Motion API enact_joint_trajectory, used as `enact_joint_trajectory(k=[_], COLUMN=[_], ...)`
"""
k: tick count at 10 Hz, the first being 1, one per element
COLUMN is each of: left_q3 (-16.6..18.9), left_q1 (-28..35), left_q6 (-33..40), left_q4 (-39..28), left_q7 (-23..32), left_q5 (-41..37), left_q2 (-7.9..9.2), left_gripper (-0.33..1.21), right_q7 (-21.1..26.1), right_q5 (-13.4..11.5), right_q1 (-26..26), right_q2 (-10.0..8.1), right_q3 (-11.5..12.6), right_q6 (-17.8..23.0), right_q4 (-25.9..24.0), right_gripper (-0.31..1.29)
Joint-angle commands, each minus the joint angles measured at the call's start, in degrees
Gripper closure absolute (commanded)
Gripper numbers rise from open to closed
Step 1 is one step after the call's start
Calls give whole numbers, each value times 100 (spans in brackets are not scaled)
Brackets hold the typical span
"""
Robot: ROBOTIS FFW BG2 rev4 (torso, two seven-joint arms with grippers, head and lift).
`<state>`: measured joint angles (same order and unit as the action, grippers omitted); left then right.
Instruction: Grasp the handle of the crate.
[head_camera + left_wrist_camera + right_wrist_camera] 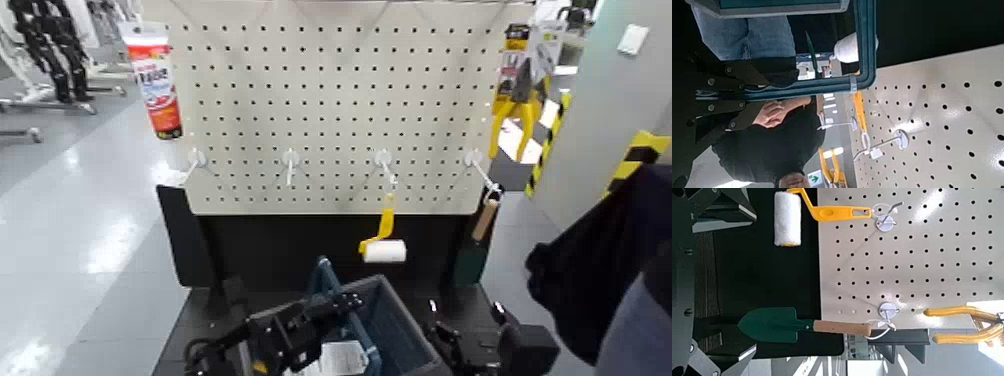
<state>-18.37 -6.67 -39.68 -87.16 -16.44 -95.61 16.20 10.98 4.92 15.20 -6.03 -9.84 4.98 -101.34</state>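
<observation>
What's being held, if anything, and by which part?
The left pincer grips the thin blue plastic arched handle by its long straight bar; the right pincer is empty.

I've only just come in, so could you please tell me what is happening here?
The robot's left end effector is closed on the blue handle of the crate, in front of the pegboard. The right end effector is beside the crate, on its other side, not touching the handle.
</observation>
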Motion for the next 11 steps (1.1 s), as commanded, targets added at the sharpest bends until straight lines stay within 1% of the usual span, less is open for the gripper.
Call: enact_joint_trajectory(k=[1, 3, 6, 8, 9, 11], left_q3=[9, 0, -53, -149, -176, -202], left_q1=[192, 271, 377, 412, 421, 403], left_q6=[-93, -128, -145, -145, -207, -312], left_q4=[-354, -601, -847, -970, -1014, -1058], left_q7=[115, 264, 466, 580, 668, 730], left_q5=[-265, -493, -871, -1179, -1337, -1548], left_q2=[146, 287, 384, 489, 524, 515], left_gripper=[119, 119, 119, 119, 119, 119], right_q7=[0, 0, 9, 9, 9, 9], right_q5=[-9, -18, -26, -35, -35, -35], right_q1=[-8, -26, -43, -43, -43, -43], right_q2=[-3, -3, -3, 6, 6, 14], right_q3=[-9, -27, -35, -35, -35, -35], right_q6=[-32, -41, -59, -59, -59, -41], right_q4=[0, 17, 26, 35, 35, 44], right_gripper=[14, 14, 14, 14, 14, 14])
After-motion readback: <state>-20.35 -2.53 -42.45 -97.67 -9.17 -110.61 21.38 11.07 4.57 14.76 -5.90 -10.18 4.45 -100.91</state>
